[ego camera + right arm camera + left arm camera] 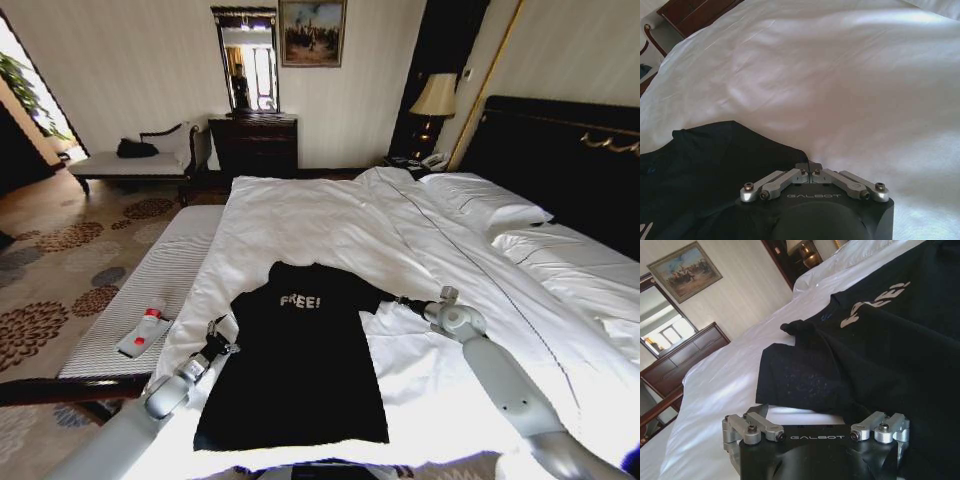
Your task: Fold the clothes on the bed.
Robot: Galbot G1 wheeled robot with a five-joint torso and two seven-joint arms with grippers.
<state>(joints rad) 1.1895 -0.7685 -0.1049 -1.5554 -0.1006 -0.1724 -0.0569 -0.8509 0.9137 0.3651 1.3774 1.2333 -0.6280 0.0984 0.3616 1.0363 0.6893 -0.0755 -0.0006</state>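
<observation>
The clothes are one black T-shirt (300, 370) with white "FREE!" lettering, lying flat on the white duvet of the bed (330, 220), chest up. My left gripper (222, 337) sits at the shirt's left sleeve (800, 380). It is open (830, 415), its fingers spread on either side of the sleeve's near edge. At the shirt's right sleeve, my right gripper (402, 300) has its fingers shut (809, 166) on the black edge of the T-shirt (730, 165).
A striped bench (150, 290) beside the bed holds a red-capped bottle (150, 315) and a flat white item. Pillows (490, 200) and a dark headboard (560, 140) lie to the right. A dresser (255, 140), chaise (130, 162) and lamp (435, 97) stand by the far wall.
</observation>
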